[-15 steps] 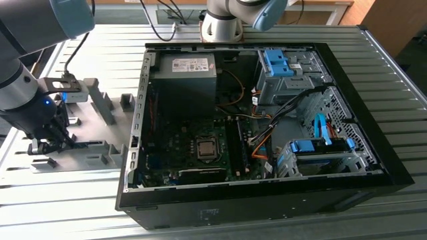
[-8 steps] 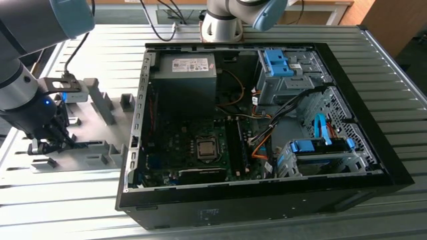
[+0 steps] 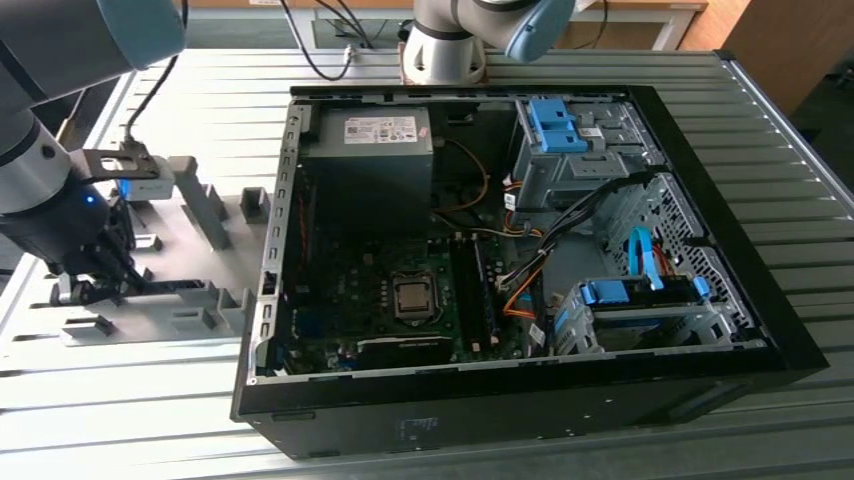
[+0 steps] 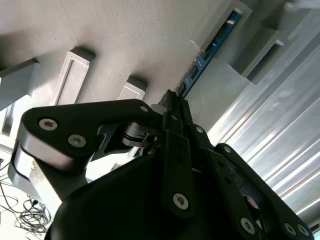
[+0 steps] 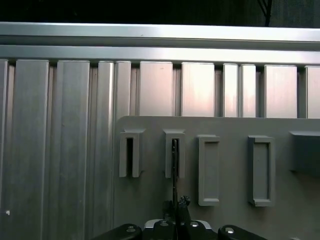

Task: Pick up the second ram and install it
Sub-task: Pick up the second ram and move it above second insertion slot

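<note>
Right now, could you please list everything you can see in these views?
Table: one, silver, ribbed, under everything.
Case: one, black, open, on the table.
Motherboard: one, dark, inside the case.
Clips: several, blue, on the case's drive bays.
Plate: one, grey, with slotted blocks, at the exterior view's left of the case.
Ram: one, blue-green, one end in a plate slot, the other in the gripper.
Arm: one, grey and black, over the plate.
Gripper: one, black, shut on the ram.

Arm [image 3: 40,170] stood at the exterior view's left, wrist held low; gripper [image 4: 175,104] pointed downward, its jaws closed narrowly on the second ram [image 4: 202,60]
</note>
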Controlling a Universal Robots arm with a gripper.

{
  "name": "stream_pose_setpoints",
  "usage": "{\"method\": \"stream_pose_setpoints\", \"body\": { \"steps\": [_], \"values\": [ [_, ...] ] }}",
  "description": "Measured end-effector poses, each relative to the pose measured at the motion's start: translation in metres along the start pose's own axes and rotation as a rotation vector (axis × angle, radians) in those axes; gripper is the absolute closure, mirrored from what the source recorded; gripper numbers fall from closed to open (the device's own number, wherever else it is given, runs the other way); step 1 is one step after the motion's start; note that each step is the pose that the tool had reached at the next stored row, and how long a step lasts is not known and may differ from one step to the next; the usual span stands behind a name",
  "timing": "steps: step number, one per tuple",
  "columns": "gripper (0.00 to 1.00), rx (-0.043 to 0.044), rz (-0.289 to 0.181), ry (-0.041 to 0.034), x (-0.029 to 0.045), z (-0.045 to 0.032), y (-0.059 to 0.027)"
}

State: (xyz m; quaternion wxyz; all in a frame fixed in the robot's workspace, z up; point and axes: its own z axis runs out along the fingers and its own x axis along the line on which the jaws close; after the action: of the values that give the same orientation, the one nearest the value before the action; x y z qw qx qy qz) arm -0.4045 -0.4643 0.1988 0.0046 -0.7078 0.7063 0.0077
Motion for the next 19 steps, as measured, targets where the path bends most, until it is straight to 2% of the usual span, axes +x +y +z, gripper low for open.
{"method": "stream_pose_setpoints", "body": {
  "steps": [5,19],
  "values": [
    [0.86,0.0001,0.000,0.0006,-0.0001,-0.0053,0.0000],
    [0.86,0.0002,0.000,0.0008,-0.0001,-0.0076,0.0000]
  ]
}}
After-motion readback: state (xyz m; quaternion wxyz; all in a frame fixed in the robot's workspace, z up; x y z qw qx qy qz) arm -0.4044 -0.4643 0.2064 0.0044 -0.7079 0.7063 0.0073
